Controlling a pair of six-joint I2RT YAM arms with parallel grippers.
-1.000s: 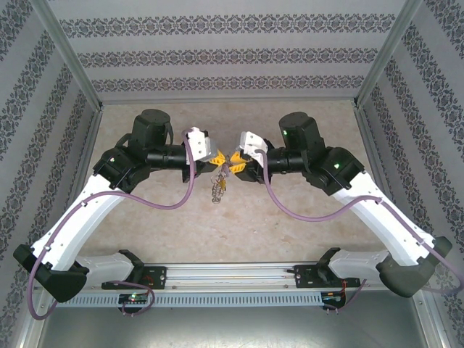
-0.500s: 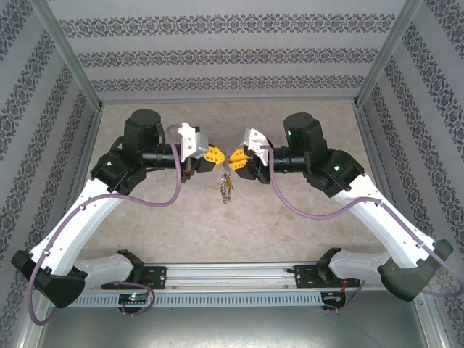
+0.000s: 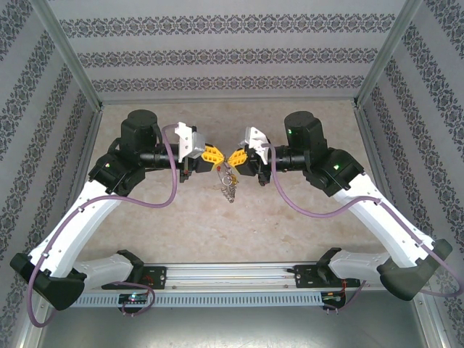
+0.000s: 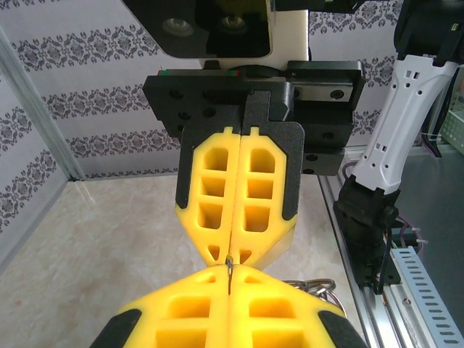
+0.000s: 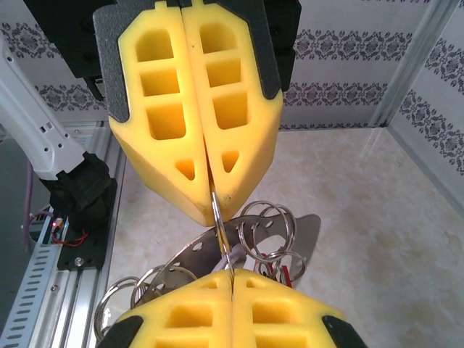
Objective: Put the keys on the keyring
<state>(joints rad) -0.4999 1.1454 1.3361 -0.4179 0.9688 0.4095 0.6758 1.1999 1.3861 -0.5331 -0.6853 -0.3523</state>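
Top view: if either arm tugs sideways, the thin keyring (image 3: 228,183) (dangling at frame centre) could bend or slip free. The left gripper (image 3: 218,159) and right gripper (image 3: 232,160) meet tip to tip above it. Left wrist view: both pairs of jaws are closed on its wire. Right wrist view: same pinch, with the keys (image 5: 303,230) bunched at lower centre.

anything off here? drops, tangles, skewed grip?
Nothing stands out. The left gripper and right gripper meet tip to tip above the table, both shut on the thin wire of the keyring, which runs straight between them. The bunch of keys hangs freely below.
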